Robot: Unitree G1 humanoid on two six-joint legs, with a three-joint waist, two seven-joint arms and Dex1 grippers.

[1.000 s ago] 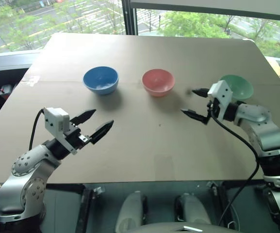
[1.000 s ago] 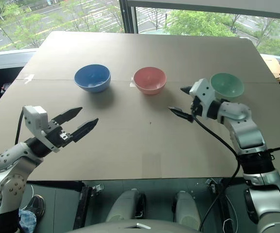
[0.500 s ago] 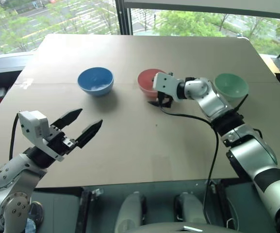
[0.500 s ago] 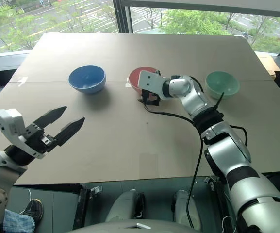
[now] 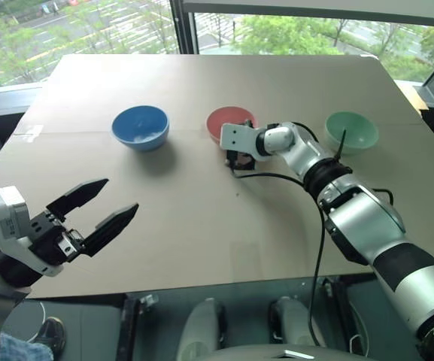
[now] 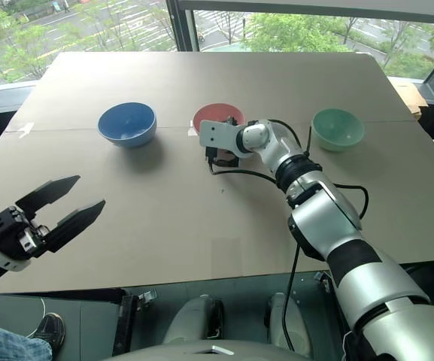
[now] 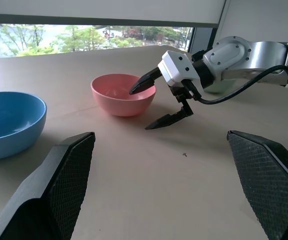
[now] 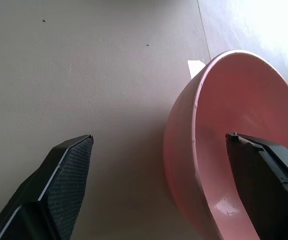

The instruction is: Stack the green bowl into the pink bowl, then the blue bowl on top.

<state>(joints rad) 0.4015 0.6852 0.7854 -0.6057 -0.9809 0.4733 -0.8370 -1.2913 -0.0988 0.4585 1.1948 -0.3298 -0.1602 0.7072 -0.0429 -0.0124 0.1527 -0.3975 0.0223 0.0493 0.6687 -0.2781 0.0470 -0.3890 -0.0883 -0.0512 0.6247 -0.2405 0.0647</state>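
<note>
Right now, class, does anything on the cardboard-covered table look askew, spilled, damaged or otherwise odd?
Nothing is spilled, tipped or damaged. One oddity: the open right gripper straddles the rim of the round salmon-pink plastic bowl, though the mint-green plastic bowl should move first. The blue plastic bowl sits upright and apart.

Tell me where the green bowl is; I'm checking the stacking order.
The green bowl sits alone at the table's right, beyond the pink bowl.
</note>
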